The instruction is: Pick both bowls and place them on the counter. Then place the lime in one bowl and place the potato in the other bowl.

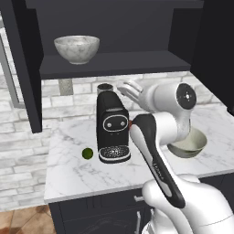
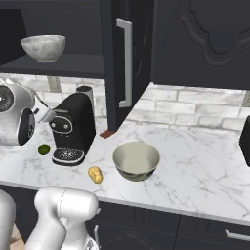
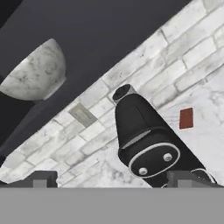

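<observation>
The white-grey marbled bowl (image 1: 77,48) (image 2: 43,48) (image 3: 37,72) stands upright on the dark shelf (image 1: 114,64). The olive-beige bowl (image 2: 136,161) (image 1: 189,146) sits upright and empty on the marble counter (image 2: 195,166), partly behind my arm in the left base view. A dark green lime (image 1: 87,153) (image 2: 44,149) lies left of the coffee machine. The yellow potato (image 2: 95,174) lies near the counter's front edge, left of the olive-beige bowl. My gripper (image 1: 124,87) (image 3: 113,178) hangs open and empty in front of the coffee machine, below and right of the shelf bowl.
A black coffee machine (image 1: 112,128) (image 2: 73,129) (image 3: 148,140) stands on the counter in front of the gripper. A small red block (image 3: 186,118) (image 2: 107,133) lies behind it. A tall dark cabinet with a handle (image 2: 124,63) stands right of the shelf. A brick wall backs the counter.
</observation>
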### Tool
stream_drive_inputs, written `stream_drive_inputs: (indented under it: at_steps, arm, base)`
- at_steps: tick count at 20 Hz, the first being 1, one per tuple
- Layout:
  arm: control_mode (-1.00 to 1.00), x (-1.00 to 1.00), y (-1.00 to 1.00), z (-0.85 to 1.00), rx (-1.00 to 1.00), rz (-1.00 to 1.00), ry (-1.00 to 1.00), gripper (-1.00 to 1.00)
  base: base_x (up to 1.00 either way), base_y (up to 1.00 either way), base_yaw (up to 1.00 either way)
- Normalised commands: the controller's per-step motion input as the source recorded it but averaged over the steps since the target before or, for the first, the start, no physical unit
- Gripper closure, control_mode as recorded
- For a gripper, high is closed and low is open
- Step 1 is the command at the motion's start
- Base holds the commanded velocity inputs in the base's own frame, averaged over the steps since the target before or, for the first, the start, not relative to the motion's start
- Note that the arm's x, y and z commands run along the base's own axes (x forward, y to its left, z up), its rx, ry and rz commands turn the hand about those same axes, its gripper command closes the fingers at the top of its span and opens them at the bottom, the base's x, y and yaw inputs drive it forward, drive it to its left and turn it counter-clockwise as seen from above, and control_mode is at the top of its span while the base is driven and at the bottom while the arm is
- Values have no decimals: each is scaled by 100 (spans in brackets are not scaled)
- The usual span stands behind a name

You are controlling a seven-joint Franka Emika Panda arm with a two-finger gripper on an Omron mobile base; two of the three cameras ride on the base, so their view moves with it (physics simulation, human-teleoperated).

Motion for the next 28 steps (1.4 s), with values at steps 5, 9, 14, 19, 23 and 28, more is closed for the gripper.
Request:
stream_drive_inputs:
  at_steps: [5, 9, 14, 19, 23, 28]
  arm:
    - [-100, 17, 14, 51, 14, 0, -8, -100]
    - [-100, 19, 9, 57, 11, 0, -3, -100]
    - [-100, 18, 8, 57, 12, 0, 2, -100]
    - [-100, 24, 4, 49, 11, 0, 6, -100]
    - [-100, 33, 7, 5, 7, 1, 2, -100]
    - [-100, 44, 17, 0, 6, 4, 0, -100]
  base:
    - [0, 0, 0]
    - [0, 0, 0]
    - [0, 0, 0]
    - [0, 0, 0]
    - [0, 0, 0]
    - [0, 0, 0]
